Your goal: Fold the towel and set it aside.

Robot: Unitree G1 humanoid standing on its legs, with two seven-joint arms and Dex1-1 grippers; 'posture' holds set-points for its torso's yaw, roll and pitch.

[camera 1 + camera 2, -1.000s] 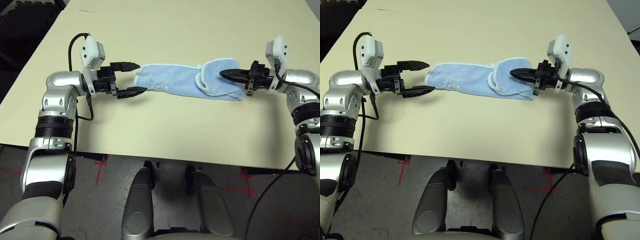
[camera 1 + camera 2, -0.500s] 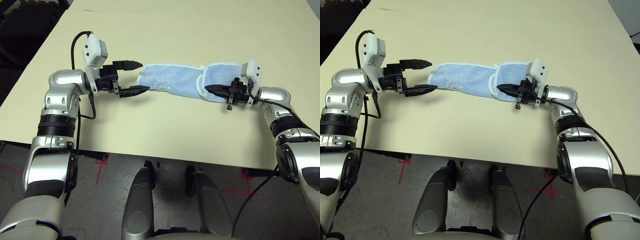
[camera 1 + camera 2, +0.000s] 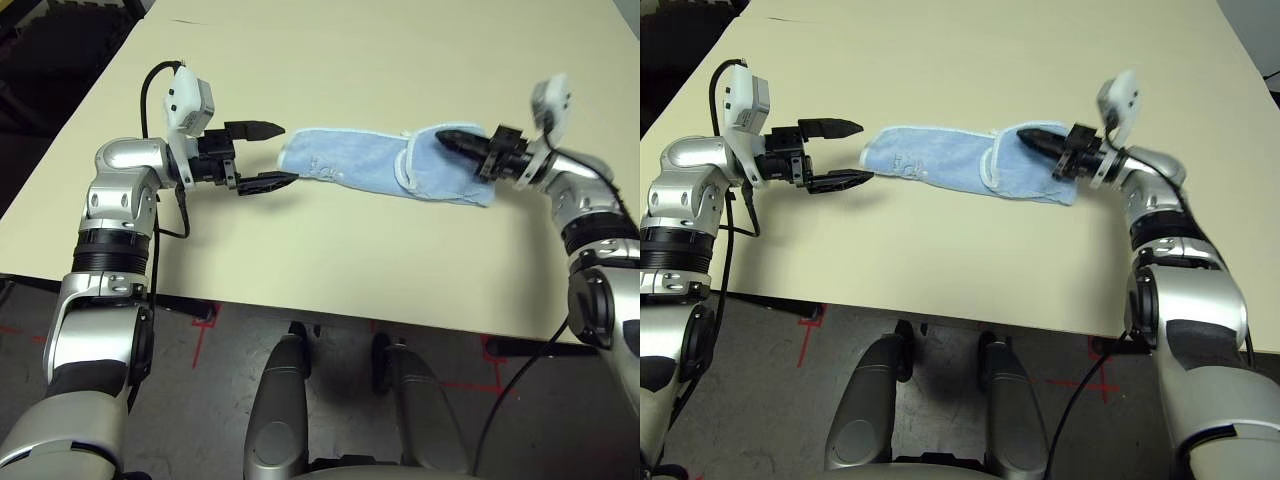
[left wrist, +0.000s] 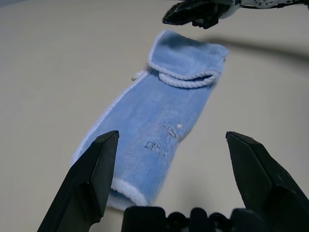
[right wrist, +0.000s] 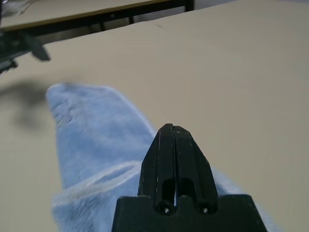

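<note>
The towel (image 3: 360, 165) lies on the cream table (image 3: 350, 60) as a long light-blue strip with white edging. Its right end is folded back over itself, and a small dark print (image 4: 159, 145) shows near its left end. My left gripper (image 3: 289, 154) stands open just off the strip's left end, with one finger to each side of that end and nothing between them. My right gripper (image 3: 445, 136) is shut and holds nothing. It hovers, pointing left, over the folded right end (image 5: 91, 140).
The table's front edge (image 3: 300, 315) runs close before me and its left edge (image 3: 60, 130) slants away at picture left. Black cables (image 3: 150, 90) trail from both wrists. Dark floor with red tape marks (image 3: 200, 340) lies below.
My right gripper, low at the fold's near edge half a second ago, has risen and swung back over the folded end, still shut. The left arm has held still.
</note>
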